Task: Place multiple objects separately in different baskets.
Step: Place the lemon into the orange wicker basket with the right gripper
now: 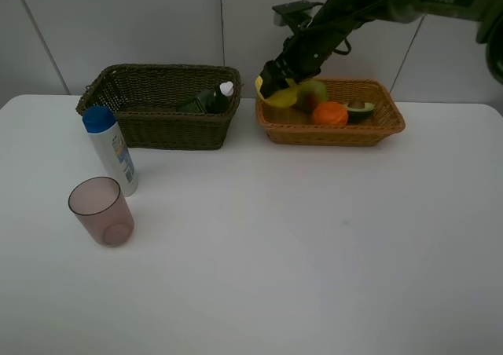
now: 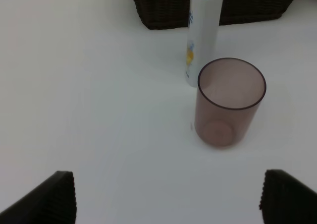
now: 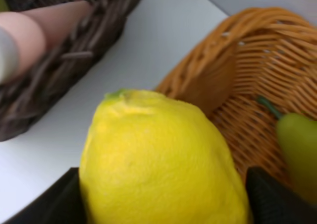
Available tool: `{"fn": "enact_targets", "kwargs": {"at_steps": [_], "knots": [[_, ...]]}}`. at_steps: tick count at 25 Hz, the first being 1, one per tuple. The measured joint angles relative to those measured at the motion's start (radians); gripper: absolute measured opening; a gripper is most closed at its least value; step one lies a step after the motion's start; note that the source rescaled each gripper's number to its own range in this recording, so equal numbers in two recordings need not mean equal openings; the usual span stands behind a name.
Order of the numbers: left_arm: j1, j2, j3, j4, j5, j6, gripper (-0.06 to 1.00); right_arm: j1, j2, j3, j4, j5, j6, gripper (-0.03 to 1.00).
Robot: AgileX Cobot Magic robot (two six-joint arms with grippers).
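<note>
My right gripper (image 1: pixel 275 82) is shut on the yellow lemon (image 1: pixel 281 97), holding it over the left end of the light orange-tan basket (image 1: pixel 385 127). The lemon (image 3: pixel 158 159) fills the right wrist view, sitting between the dark fingers (image 3: pixel 277 199). A pear (image 1: pixel 313 94), an orange (image 1: pixel 330 114) and an avocado half (image 1: pixel 361 110) lie in that basket. The dark basket (image 1: pixel 157 131) holds a dark green pump bottle (image 1: pixel 200 101) and a pink bottle (image 3: pixel 49 23). The white blue-capped bottle (image 1: pixel 111 149) and the pinkish cup (image 1: pixel 100 211) stand on the table. My left gripper (image 2: pixel 168 199) is open, short of the cup (image 2: pixel 229 102).
The white table (image 1: pixel 314 237) runs from the baskets to the near edge. A pale panelled wall (image 1: pixel 118 25) stands right behind both baskets. In the left wrist view the white bottle (image 2: pixel 203 40) stands between the cup and the dark basket (image 2: pixel 163 8).
</note>
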Motion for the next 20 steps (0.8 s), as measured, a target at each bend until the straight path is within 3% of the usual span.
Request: {"fn": "enact_targets", "kwargs": {"at_steps": [20], "knots": [[0.0, 0.0, 0.0, 0.0, 0.0, 0.0, 1.0, -0.031, 0.017, 0.001, -0.032, 0.04, 0.005, 0.5]]}}
